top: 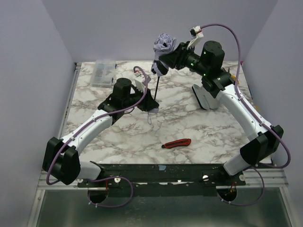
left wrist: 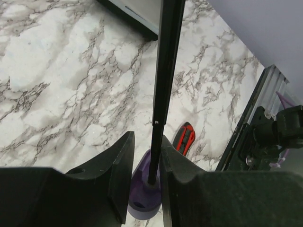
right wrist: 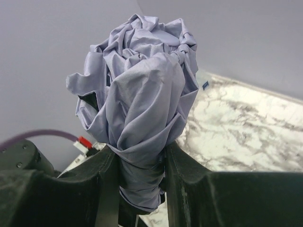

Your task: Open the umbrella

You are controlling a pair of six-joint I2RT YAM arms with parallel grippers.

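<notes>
The umbrella stands nearly upright over the back middle of the table. Its crumpled pale lilac canopy [top: 164, 43] [right wrist: 142, 85] is on top. My right gripper [top: 163, 61] [right wrist: 140, 147] is shut on the bunched fabric just below that ball. The thin black shaft [top: 155, 87] [left wrist: 165, 71] runs down to the small lilac knob handle [left wrist: 142, 198]. My left gripper [top: 150, 105] [left wrist: 147, 137] sits well above the tabletop with the knob between its fingers. Both fingers lie close against the knob, and the right one touches the shaft.
A red-and-black utility knife [top: 176, 143] [left wrist: 184, 137] lies on the marble near the front middle. A clear plastic box [top: 103, 72] sits at the back left. A grey case with a dark rim lies under the right arm. Walls enclose three sides.
</notes>
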